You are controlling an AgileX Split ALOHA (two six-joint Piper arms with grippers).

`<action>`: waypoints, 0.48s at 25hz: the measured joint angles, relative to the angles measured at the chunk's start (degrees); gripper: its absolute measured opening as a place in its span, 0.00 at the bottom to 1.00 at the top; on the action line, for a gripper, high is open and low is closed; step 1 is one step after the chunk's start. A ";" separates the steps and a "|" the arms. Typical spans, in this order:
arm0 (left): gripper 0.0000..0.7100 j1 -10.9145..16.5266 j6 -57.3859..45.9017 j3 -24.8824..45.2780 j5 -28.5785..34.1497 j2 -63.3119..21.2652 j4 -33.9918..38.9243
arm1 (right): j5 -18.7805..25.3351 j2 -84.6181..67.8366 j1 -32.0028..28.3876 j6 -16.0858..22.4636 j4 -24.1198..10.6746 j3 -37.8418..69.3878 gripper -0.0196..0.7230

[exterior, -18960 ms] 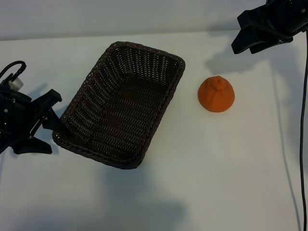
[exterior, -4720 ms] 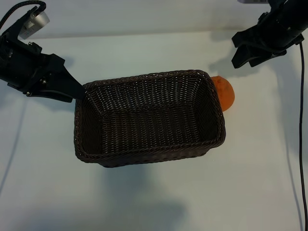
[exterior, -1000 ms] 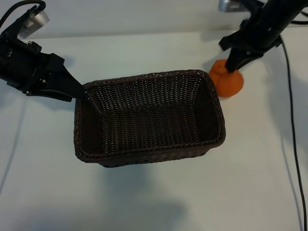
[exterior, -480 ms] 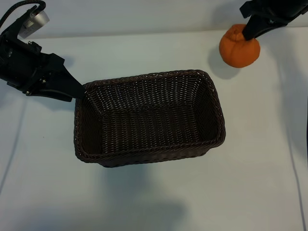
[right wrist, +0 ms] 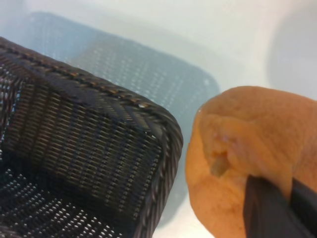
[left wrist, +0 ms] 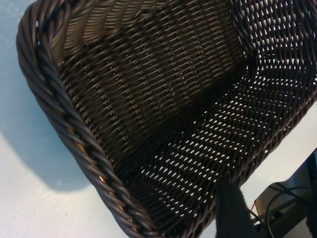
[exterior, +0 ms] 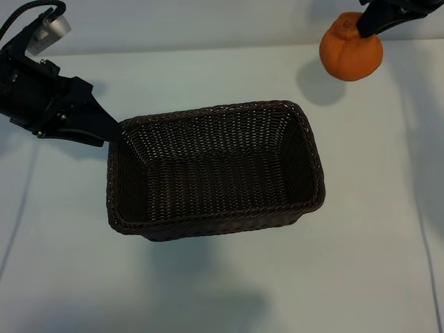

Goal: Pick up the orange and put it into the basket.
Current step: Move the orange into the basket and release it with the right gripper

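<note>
Small matte orange fruit: pinched by right gripper, aloft near tabletop's far-right corner, for transfer. Dark brown woven wicker basket: far-left corner steadied by left gripper.

Matte black left arm, looped black cable, silver cap; black right jaws — angular

Right gripper mostly cut off by the exterior view's top edge; only the dark finger tips on the orange are seen. Left gripper contact with the basket corner is hidden behind the rim. Basket far end cropped in the left wrist view.
</note>
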 joint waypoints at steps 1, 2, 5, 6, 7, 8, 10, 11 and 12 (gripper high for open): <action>0.58 0.00 0.00 0.00 0.00 0.00 0.00 | 0.00 -0.20 0.00 0.00 0.00 0.00 0.08; 0.58 0.00 0.00 0.00 0.00 0.00 0.00 | 0.00 -0.36 0.00 0.02 0.00 0.00 0.08; 0.58 0.00 0.00 0.00 0.00 0.00 0.00 | 0.00 -1.23 0.26 0.12 0.00 0.32 0.08; 0.58 0.00 0.00 0.00 0.00 0.00 0.00 | -0.13 -1.67 0.67 0.12 -0.12 0.87 0.08; 0.58 0.00 0.00 0.00 0.00 0.00 0.00 | -0.24 -2.18 1.10 0.12 -0.16 1.69 0.08; 0.58 0.00 0.00 0.00 0.00 0.00 0.00 | -0.24 -2.48 1.81 0.12 -0.27 2.36 0.08; 0.58 0.00 0.00 0.00 0.00 0.00 0.00 | -0.11 -2.61 3.51 0.12 -0.45 3.37 0.08; 0.58 0.00 0.00 0.00 0.00 0.00 0.00 | -0.05 -2.61 4.30 0.12 -0.50 3.52 0.08; 0.58 0.00 0.00 0.00 0.00 0.00 0.00 | -0.01 -2.61 5.32 0.12 -0.57 3.61 0.08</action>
